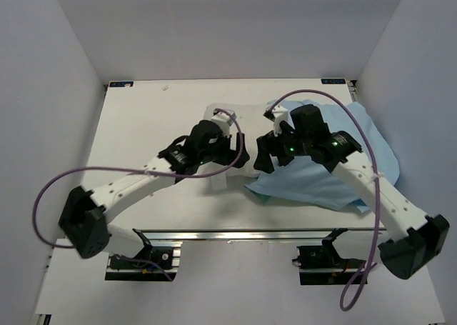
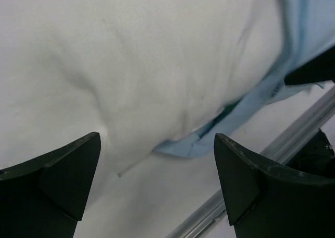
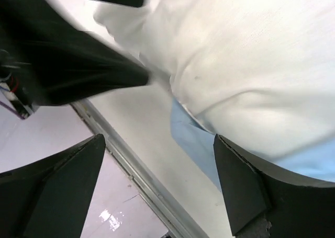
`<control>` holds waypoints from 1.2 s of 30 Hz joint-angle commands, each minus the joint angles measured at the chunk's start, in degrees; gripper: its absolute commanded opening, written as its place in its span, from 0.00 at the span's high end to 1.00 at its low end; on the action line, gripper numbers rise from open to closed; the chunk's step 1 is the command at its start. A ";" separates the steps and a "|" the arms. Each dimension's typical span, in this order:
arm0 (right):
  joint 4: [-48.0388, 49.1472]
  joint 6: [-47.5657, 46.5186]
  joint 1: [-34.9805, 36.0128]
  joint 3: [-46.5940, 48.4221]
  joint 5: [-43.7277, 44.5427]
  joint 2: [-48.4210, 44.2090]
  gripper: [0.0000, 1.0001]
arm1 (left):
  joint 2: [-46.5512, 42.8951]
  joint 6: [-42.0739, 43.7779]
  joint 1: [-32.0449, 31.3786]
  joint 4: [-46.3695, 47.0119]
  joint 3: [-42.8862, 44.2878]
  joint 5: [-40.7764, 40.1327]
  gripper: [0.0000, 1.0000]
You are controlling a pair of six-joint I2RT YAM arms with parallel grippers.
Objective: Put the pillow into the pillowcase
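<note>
We hold our left gripper (image 2: 157,149) and right gripper (image 3: 159,146) wide open, gripping nothing, close over the white pillow (image 2: 131,65) on the table (image 1: 143,125), with the light blue pillowcase (image 1: 357,136) touching its right side.

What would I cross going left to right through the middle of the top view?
left gripper → pillow → right gripper → pillowcase
</note>
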 commanded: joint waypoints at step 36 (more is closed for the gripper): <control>2.19 3.36 -19.56 25.04 33.33 17.11 0.11 | 49.74 -7.85 17.41 -29.47 60.88 22.32 0.63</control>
